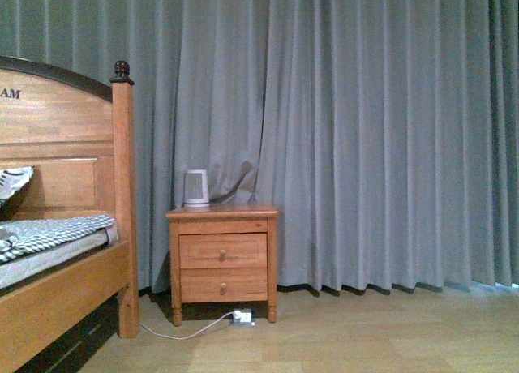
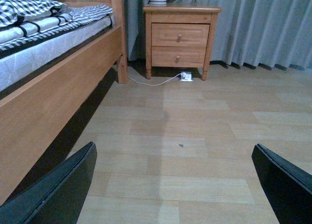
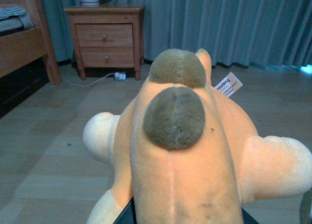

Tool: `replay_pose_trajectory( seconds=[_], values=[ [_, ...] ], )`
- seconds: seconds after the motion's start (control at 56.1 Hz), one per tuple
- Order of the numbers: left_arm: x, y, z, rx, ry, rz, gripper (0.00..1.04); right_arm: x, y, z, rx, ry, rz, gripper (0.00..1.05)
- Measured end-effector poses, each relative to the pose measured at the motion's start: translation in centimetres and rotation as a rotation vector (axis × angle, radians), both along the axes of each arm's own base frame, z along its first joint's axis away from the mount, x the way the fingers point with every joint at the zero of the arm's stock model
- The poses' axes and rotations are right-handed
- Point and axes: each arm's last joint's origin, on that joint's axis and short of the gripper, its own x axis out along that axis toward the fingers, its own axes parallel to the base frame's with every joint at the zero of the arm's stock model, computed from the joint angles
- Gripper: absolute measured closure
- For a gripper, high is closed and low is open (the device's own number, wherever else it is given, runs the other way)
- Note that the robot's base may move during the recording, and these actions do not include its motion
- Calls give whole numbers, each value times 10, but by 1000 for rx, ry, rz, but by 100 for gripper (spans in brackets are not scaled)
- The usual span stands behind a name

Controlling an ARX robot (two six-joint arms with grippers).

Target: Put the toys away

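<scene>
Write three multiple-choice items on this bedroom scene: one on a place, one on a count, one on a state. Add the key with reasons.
1. Where does the small white appliance stand?
A. On the bed.
B. On top of the nightstand.
C. On the floor.

2. How many drawers does the nightstand have?
A. One.
B. Two.
C. Three.

3. In what state is the left gripper?
A. Open and empty.
B. Shut on a cable.
C. Shut on a drawer knob.

Key:
1 B, it sits on the nightstand's top before the curtain.
2 B, two drawer fronts show, one above the other.
3 A, its fingers stand wide apart with only bare floor between them; the orange plush toy shows only in the right wrist view.
</scene>
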Motion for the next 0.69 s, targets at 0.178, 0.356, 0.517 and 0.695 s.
replay_pose_trajectory(
  seconds=[0.178, 0.356, 0.517, 0.695],
  values=[
    [0, 0, 0, 0, 0, 0, 6, 0, 0, 0, 0, 0, 1, 96],
    [0, 0, 0, 0, 0, 0, 6, 0, 0, 0, 0, 0, 1, 96],
    [0, 0, 0, 0, 0, 0, 6, 0, 0, 0, 0, 0, 1, 96],
    [0, 0, 0, 0, 0, 0, 6, 0, 0, 0, 0, 0, 1, 96]
  ],
)
